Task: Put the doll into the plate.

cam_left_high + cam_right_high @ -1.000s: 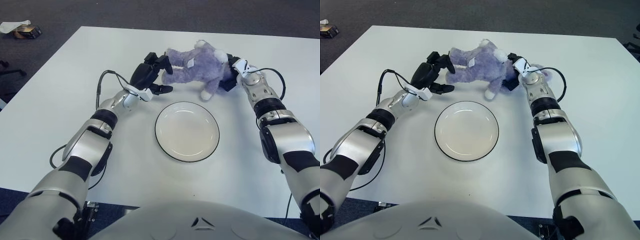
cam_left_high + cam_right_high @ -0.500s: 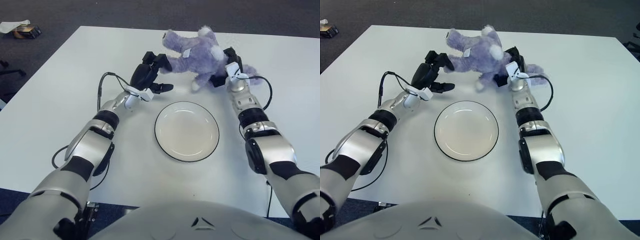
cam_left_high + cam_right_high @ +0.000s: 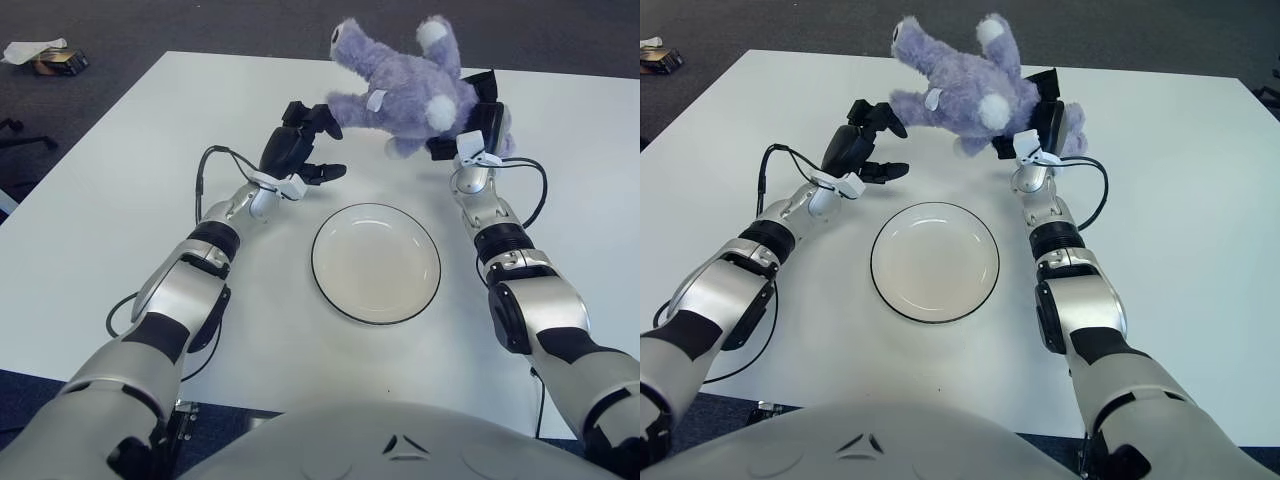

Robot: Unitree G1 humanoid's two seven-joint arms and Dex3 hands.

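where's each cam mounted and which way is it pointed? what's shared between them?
Left eye view: on the head, looking forward and down at the table; shows both arms, the chest edge, the left robot hand open beside the doll.
Right eye view: same head, slightly to the right, same aim; right robot hand grips the lifted doll.
Shared: both show the plate, the doll, both hands, only slightly offset.
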